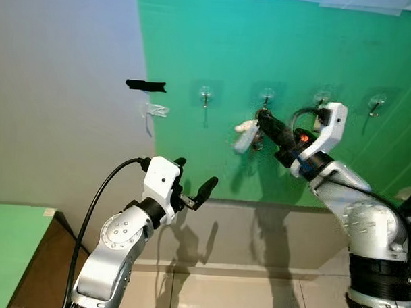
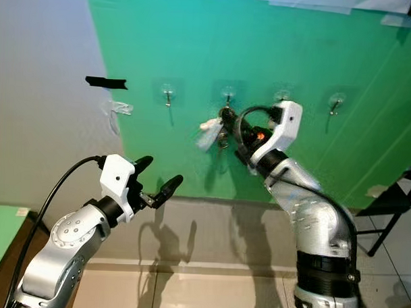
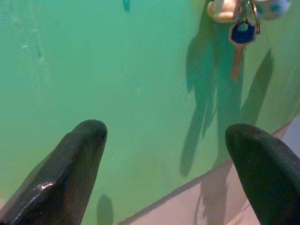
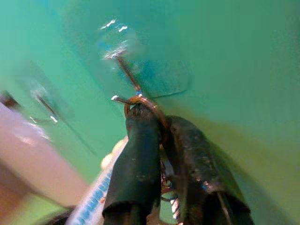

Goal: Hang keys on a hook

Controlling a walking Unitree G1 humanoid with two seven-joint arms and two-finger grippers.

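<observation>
My right gripper (image 1: 264, 119) is raised to the green wall and shut on the key ring (image 4: 146, 104) of a bunch of keys. The ring sits at the tip of a clear adhesive hook (image 4: 123, 65), the second hook (image 1: 266, 97) of a row. A white fob (image 1: 245, 135) hangs to the left of the fingers, and a blue-headed key (image 3: 243, 33) dangles below. My left gripper (image 1: 196, 177) is open, held lower and to the left, away from the wall, with nothing between its fingers (image 3: 70, 168).
Other clear hooks (image 1: 205, 96) (image 1: 377, 104) line the green wall (image 1: 297, 42). A strip of black tape (image 1: 145, 86) and a scrap of clear tape (image 1: 156, 111) mark the grey wall to the left. A green tabletop (image 1: 6, 245) lies low left; a black chair (image 2: 400, 194) stands right.
</observation>
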